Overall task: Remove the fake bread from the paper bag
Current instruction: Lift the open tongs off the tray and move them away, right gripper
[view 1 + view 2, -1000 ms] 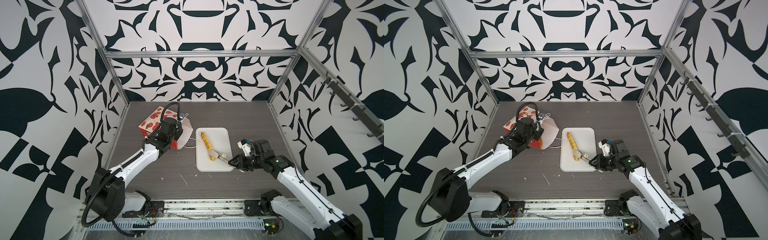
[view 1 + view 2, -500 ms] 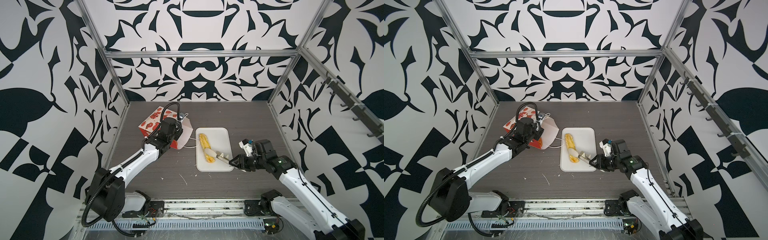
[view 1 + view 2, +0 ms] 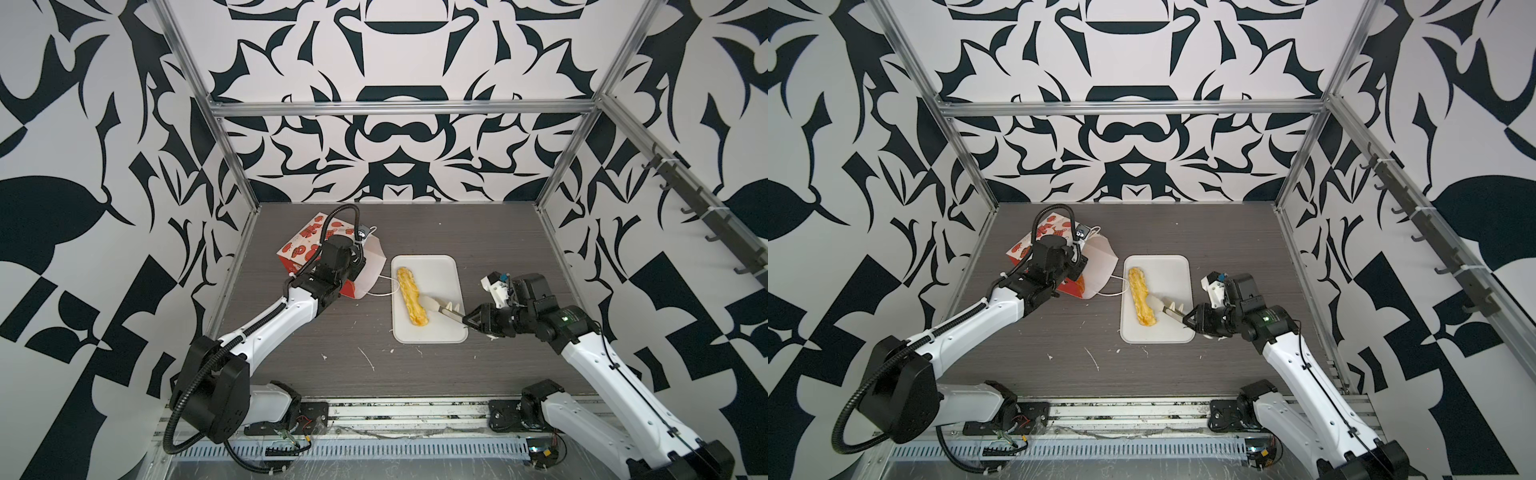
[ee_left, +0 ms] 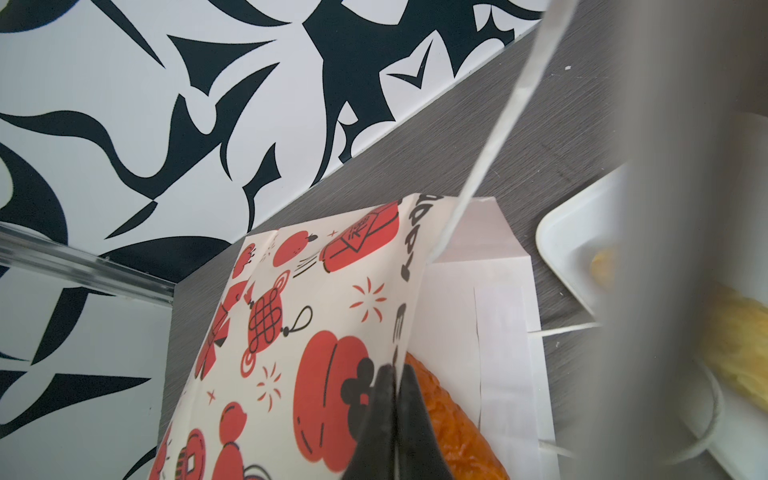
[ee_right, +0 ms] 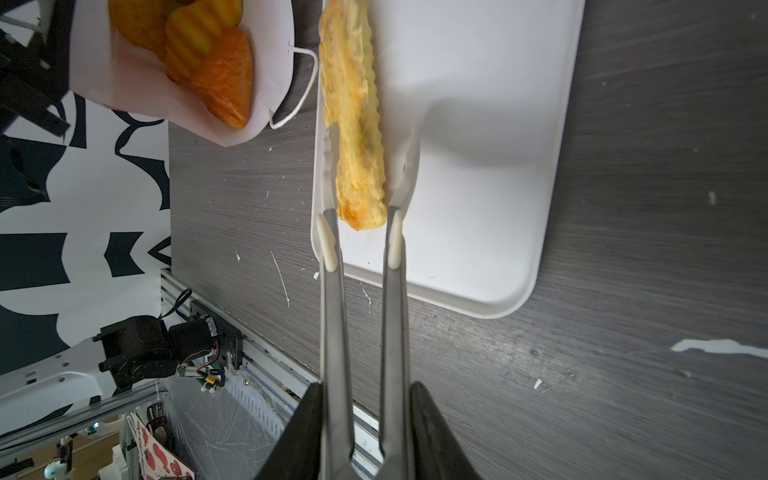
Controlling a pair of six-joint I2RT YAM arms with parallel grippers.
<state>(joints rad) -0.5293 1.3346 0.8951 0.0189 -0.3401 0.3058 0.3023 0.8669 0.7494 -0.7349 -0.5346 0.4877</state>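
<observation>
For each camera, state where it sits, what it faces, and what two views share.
Top views: high overhead, looking down at the table; both arms show.
Left wrist: behind the left gripper, facing the pinched paper bag.
Right wrist: behind the right gripper, facing tongs and long stick.
Shared: both wrist views show the tray.

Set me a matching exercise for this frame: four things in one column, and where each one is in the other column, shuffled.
1 long bread stick
2 paper bag
3 tongs
4 orange triangular piece

A held in the right tool
B lying on the white tray
C just inside the bag's mouth
D edge pinched by the left tool

Pairs: 1-B, 2-D, 3-A, 4-C
</observation>
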